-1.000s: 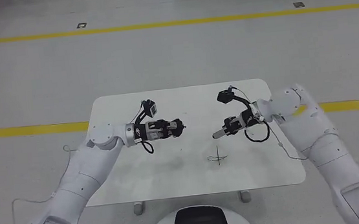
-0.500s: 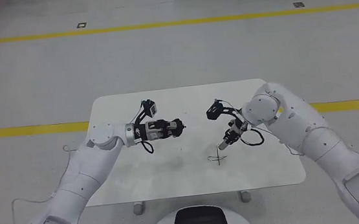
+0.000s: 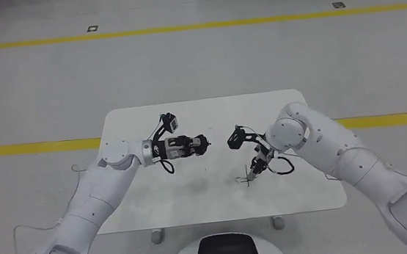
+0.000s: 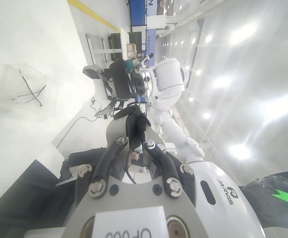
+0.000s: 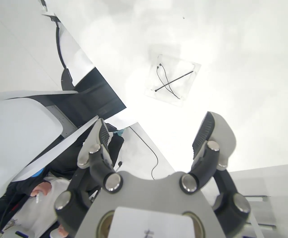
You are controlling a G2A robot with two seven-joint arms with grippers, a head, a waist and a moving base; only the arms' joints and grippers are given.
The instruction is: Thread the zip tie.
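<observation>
Three black zip ties (image 5: 167, 84) lie crossed, one straight and two curved, on a clear square sheet (image 5: 186, 92) on the white counter (image 3: 173, 196). In the top view they sit toward the near edge, a little to the right of the middle (image 3: 247, 178). The right end effector (image 5: 155, 130) is spread wide with nothing between its ribbed fingers (image 5: 203, 131). It points at the sheet, and its own wrist view shows the ties ahead of the fingertips and apart from them. From above, it hangs right by the ties (image 3: 253, 171), on their far right side. The left end effector (image 4: 135, 115) is closed narrow, its dark pads pressed together, and I cannot make out anything held between them. It is over the middle of the counter (image 3: 203, 143), well apart from the ties and pointing across toward the right arm. Its wrist view shows the crossed ties off to one side (image 4: 30, 94).
</observation>
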